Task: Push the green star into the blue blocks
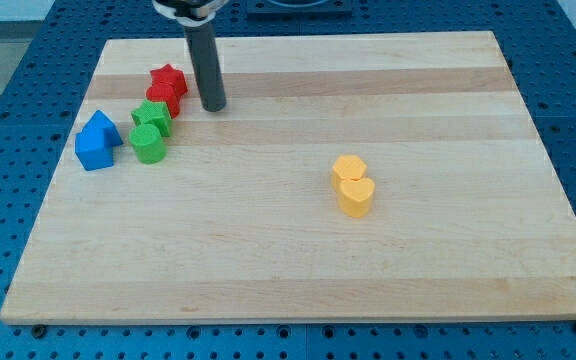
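The green star (pixel 153 116) lies at the view's upper left on the wooden board, touching a green round block (pixel 149 144) just below it. The blue blocks (pixel 97 141) sit together to the left of the green ones, a small gap apart. My tip (pixel 213 106) rests on the board to the right of the green star and just right of the red blocks (pixel 166 88), not touching the star.
The red blocks sit right above the green star. Two yellow blocks (pixel 353 185) stand together right of the board's middle. The board's edges (pixel 58 190) are close to the blue blocks on the left.
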